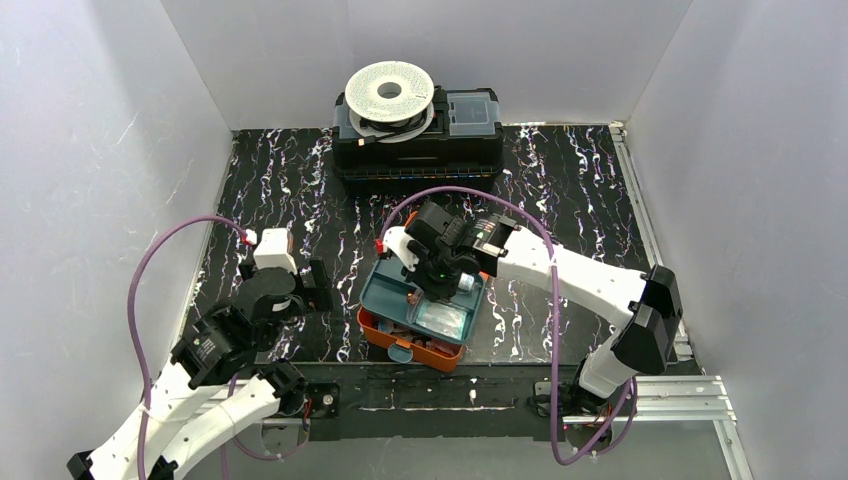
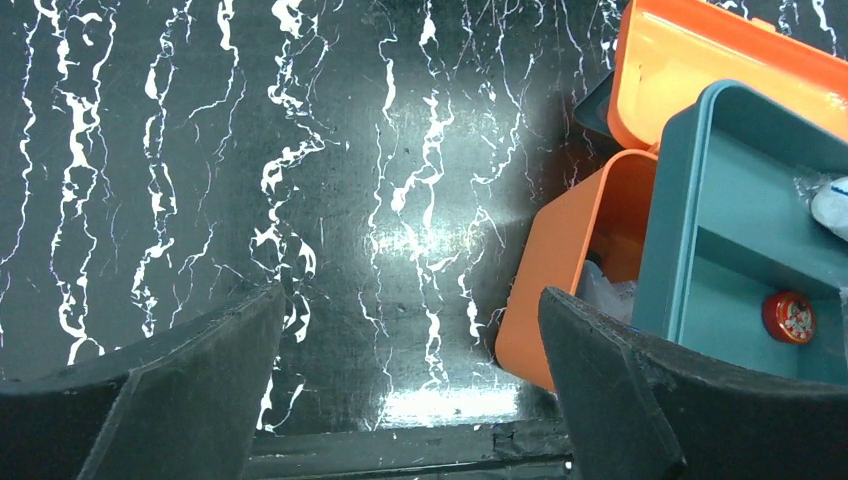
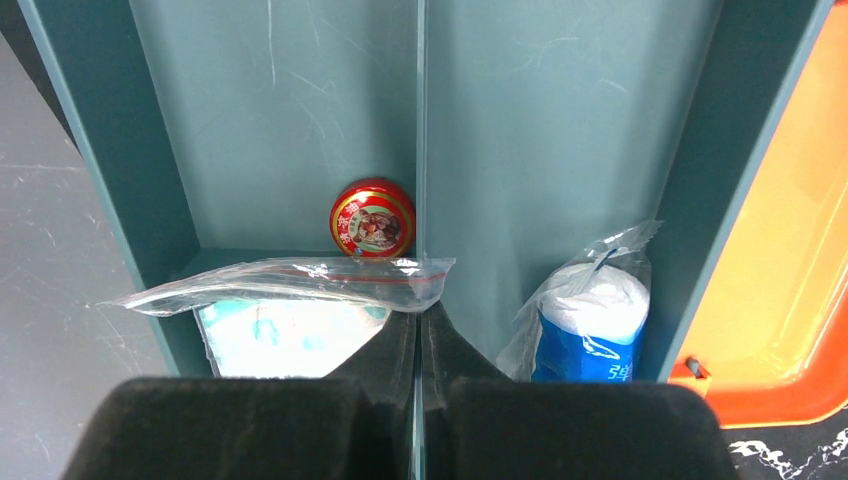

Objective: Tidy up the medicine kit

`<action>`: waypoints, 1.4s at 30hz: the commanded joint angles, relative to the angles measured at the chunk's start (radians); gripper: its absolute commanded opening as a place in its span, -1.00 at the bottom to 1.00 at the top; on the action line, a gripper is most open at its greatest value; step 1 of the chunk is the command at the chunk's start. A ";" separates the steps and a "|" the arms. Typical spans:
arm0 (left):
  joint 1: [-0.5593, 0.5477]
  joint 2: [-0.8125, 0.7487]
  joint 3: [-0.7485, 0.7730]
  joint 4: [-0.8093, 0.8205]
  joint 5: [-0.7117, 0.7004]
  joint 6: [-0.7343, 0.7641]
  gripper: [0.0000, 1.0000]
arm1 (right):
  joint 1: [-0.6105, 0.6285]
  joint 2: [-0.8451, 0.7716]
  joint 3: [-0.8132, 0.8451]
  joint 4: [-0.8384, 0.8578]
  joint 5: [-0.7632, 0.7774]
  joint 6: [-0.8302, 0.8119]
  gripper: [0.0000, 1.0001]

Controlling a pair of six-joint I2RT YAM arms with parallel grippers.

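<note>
Here, the right gripper (image 3: 420, 322) tilts down into the teal tray (image 3: 300, 100) of the open medicine kit (image 1: 375, 331), its fingers pinched together on the tray's middle divider (image 3: 290, 280). Just beyond them lies one red tin (image 3: 372, 218), and to their right one bagged white roll (image 3: 590, 312). The left gripper (image 2: 408, 310) hovers over the table (image 2: 200, 150), fingers spread wide, with the kit just to its right.

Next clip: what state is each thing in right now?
medicine kit: lid open.
teal tray: held askew above the kit's base by the right gripper.
plastic bag: lying in the tray.
red tin: closed, in the tray.
wrapped roll: in the neighbouring compartment.
left gripper: open, empty, over the table.
black case: closed, spool on top.
</note>
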 commanded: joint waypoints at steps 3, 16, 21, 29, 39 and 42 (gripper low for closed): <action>0.005 0.002 -0.022 -0.013 -0.024 -0.002 0.96 | 0.009 0.015 -0.006 0.099 -0.008 0.052 -0.97; 0.004 0.001 -0.025 -0.025 -0.033 0.004 0.96 | 0.083 -0.003 -0.081 0.138 0.037 0.103 -0.97; 0.005 0.001 -0.025 -0.026 -0.029 0.003 0.97 | 0.089 -0.011 -0.098 0.140 0.084 0.117 -0.97; 0.004 0.009 -0.027 -0.024 -0.019 0.001 0.96 | 0.090 -0.054 -0.136 0.175 0.161 0.127 -0.97; 0.004 0.009 -0.027 -0.028 -0.020 0.000 0.96 | 0.089 -0.045 -0.172 0.178 0.151 0.129 -0.97; 0.004 0.010 -0.027 -0.028 -0.020 0.001 0.96 | 0.090 -0.029 -0.180 0.163 0.171 0.135 -0.97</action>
